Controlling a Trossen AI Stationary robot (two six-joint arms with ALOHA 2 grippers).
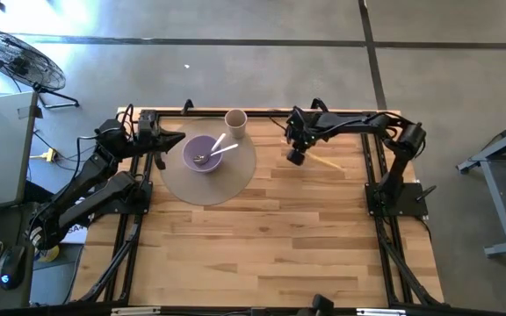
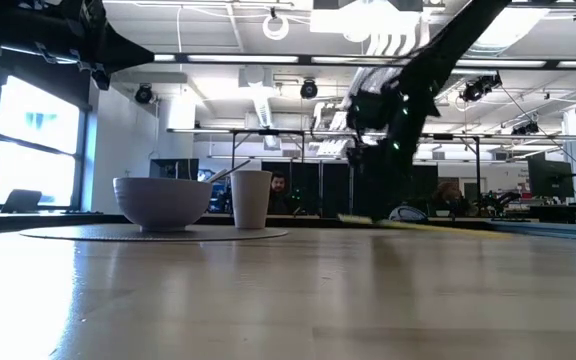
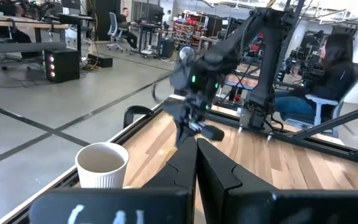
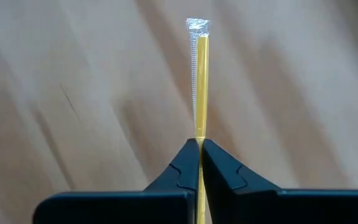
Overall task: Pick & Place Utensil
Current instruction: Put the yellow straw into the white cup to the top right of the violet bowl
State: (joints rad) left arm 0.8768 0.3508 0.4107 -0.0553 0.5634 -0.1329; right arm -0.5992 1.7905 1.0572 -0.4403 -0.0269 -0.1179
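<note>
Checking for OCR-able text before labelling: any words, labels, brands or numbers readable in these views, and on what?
None can be read.
Left tool: faint pale marks on its dark body in the left wrist view, too blurred to read.
Wrapped straw pinched by the right tool: clear sleeve, no print visible.
Paper cup, bowl, round mat: plain, no text seen.
Room screens and shelves in the low view: too small to read.

No text, label, brand, number or sign could be read in any of the views. Faint pale marks showed on the dark body of the left gripper (image 3: 197, 163) in its own wrist view, but they were too blurred to make out as letters or figures.
</note>
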